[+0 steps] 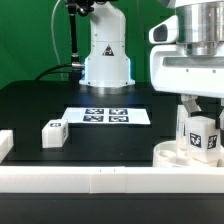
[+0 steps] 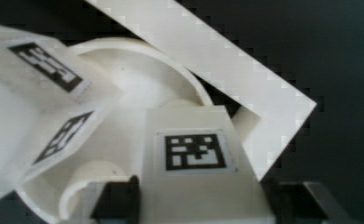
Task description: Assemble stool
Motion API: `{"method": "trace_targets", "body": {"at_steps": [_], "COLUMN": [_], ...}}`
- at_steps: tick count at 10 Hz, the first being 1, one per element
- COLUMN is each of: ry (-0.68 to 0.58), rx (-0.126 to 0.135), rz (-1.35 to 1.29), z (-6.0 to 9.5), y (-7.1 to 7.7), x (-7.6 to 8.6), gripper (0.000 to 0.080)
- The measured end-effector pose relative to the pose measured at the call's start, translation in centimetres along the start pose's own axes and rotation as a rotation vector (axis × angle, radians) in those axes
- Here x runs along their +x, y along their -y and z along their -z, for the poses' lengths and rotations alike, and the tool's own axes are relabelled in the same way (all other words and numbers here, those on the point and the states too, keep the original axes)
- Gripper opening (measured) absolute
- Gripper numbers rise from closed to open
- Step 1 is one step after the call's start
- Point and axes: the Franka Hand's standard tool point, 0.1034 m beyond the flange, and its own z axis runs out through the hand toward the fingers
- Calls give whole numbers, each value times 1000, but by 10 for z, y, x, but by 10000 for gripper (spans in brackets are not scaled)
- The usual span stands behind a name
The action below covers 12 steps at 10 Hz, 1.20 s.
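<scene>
My gripper (image 1: pixel 204 112) is shut on a white block leg (image 1: pixel 203 136) with a black-and-white tag, held upright over the round white seat (image 1: pixel 172 154) at the exterior view's right. In the wrist view the leg (image 2: pixel 197 150) sits between the two dark fingers (image 2: pixel 126 200), its far end down at the seat (image 2: pixel 134 75). Another tagged leg (image 1: pixel 185 135) stands on the seat just beside the held one. One more leg (image 1: pixel 52 132) lies loose on the black table at the exterior view's left.
The marker board (image 1: pixel 105 116) lies flat mid-table in front of the robot base (image 1: pixel 105 65). A long white border rail (image 1: pixel 100 180) runs along the front edge, close to the seat. It crosses the wrist view as a slanted band (image 2: pixel 223 65). A white piece (image 1: pixel 4 145) sits at the exterior view's left edge.
</scene>
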Motion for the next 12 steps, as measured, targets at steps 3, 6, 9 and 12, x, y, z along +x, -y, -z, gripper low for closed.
{"method": "trace_targets", "body": {"at_steps": [3,6,9,12], "ry": [22,47,84,125], "rx": [11,67,101,102], "rz": [-207,-592,-908,-1051], "z": [0,-1,0,0], "y": [1,3,9,10], "x": [-1,-3,-9,-10], "gripper": [338,338,338,338]}}
